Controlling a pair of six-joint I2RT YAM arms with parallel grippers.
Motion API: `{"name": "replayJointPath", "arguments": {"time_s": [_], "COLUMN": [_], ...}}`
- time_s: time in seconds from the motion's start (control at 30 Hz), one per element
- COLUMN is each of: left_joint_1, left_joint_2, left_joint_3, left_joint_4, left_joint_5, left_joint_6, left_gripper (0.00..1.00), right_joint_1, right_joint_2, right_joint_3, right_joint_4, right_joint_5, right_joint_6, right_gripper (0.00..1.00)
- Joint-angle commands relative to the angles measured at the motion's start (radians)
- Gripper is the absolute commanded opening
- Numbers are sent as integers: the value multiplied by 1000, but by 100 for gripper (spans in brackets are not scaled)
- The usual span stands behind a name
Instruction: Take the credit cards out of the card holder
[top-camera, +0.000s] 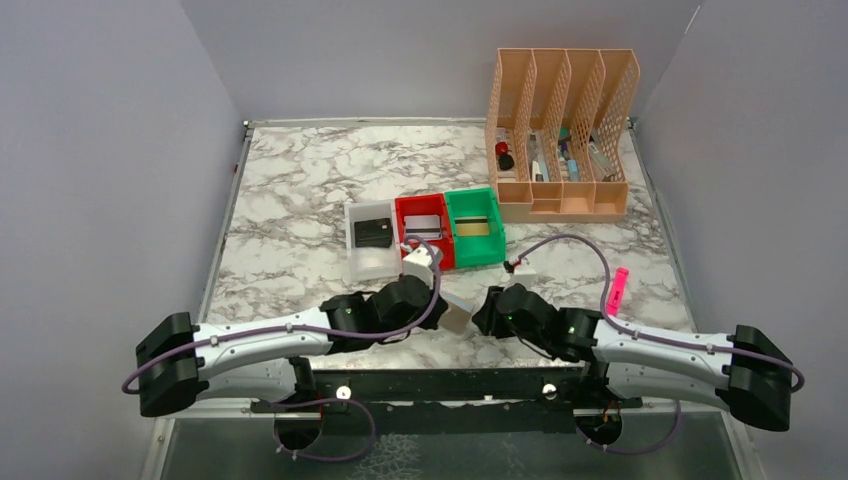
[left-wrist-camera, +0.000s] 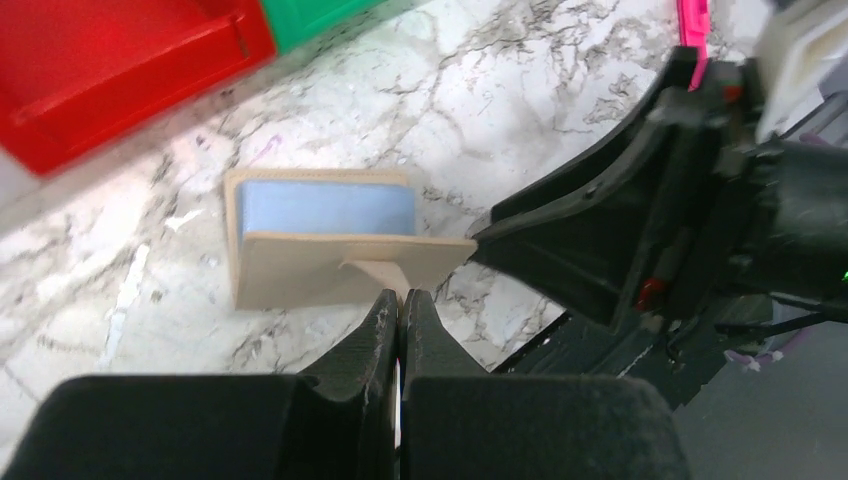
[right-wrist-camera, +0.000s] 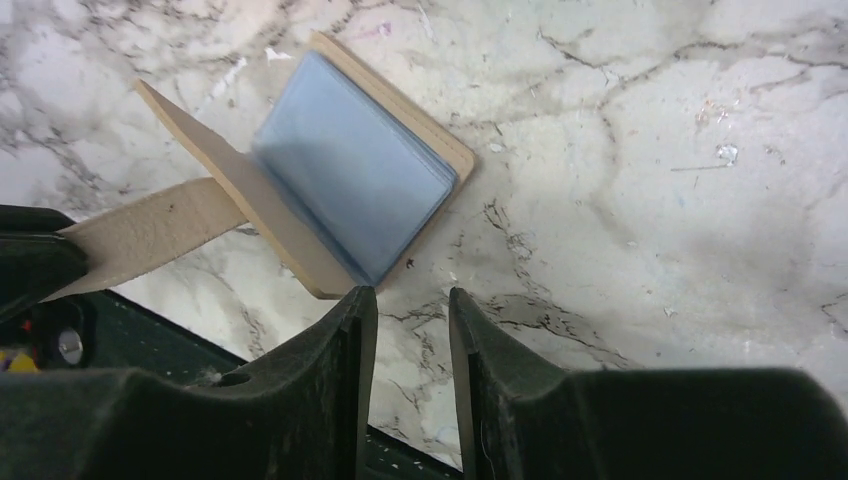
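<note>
Left arm (top-camera: 260, 345) and right arm (top-camera: 650, 350) reach in from the near edge. The left gripper (top-camera: 445, 300) and right gripper (top-camera: 484, 310) meet at one tan wallet (top-camera: 457, 316) on the table (top-camera: 300, 200). Behind it stand three trays: white (top-camera: 370, 264) with one black card (top-camera: 372, 233), red (top-camera: 405, 206) with one grey card (top-camera: 424, 228), and green (top-camera: 480, 252).

Left wrist: the left gripper (left-wrist-camera: 401, 300) is pinched tight on the strap (left-wrist-camera: 378, 272) of the wallet, which lies open, blue-grey inside.

Right wrist: the right gripper (right-wrist-camera: 412, 300) is partly open and empty, just beside the wallet's edge.
</note>
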Motion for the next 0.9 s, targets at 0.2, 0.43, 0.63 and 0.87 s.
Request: {"name": "replayJointPath", "arguments": {"time_s": [0.2, 0.43, 0.63, 0.87], "left_joint_1": [3, 5, 5, 5], "left_joint_2": [-425, -549, -504, -477], "left_joint_3": [-296, -327, -321, -296], "left_joint_4": [-268, -375, -397, -399], "left_joint_5": [-202, -224, -222, -240], "left_joint_6": [-347, -405, -434, -427], "left_gripper": [0, 0, 0, 5], "right_joint_1": [-3, -6, -5, -5], "right_joint_2": [41, 177, 318, 558], "right_joint_3": [66, 171, 243, 334], "right_joint_4": [70, 140, 254, 364], "right_joint_5": [17, -106, -366, -626], "right_joint_6": [-113, -209, -299, -346], "right_gripper": [40, 43, 42, 34]}}
